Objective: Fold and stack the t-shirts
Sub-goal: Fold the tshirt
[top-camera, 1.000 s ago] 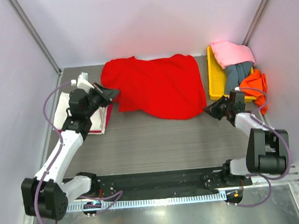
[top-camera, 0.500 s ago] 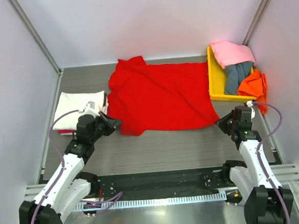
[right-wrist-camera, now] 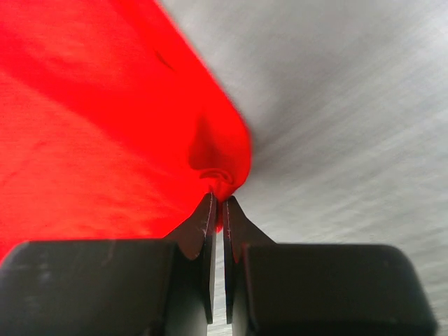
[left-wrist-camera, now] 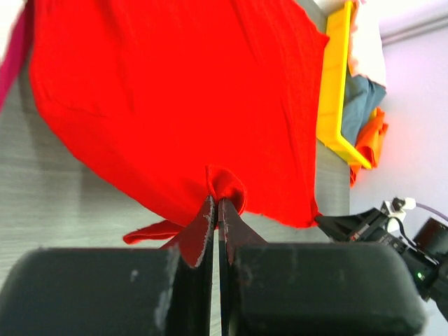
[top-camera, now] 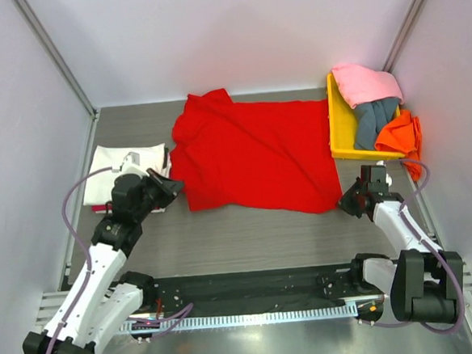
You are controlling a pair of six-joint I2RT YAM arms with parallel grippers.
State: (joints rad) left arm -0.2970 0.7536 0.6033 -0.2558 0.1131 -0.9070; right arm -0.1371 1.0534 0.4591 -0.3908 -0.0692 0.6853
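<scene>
A bright red t-shirt (top-camera: 255,155) lies spread out flat across the middle of the table. My left gripper (top-camera: 174,186) is shut on its near-left corner, and the left wrist view shows a bunch of red cloth (left-wrist-camera: 225,185) pinched at the tips of the left gripper (left-wrist-camera: 215,203). My right gripper (top-camera: 345,202) is shut on the near-right corner, where the red cloth (right-wrist-camera: 91,140) puckers into the tips of the right gripper (right-wrist-camera: 217,199). A folded cream-white t-shirt (top-camera: 106,166) lies at the left, beside the left arm.
A yellow tray (top-camera: 339,125) stands at the back right, close to the red shirt's right edge. A pink shirt (top-camera: 363,83), a grey-blue shirt (top-camera: 374,119) and an orange shirt (top-camera: 399,133) are heaped in and over it. A bit of pink cloth (top-camera: 100,208) shows under the cream-white one.
Both grippers have drawn the red shirt toward the near edge. In the last half second the left gripper shifted slightly left.
</scene>
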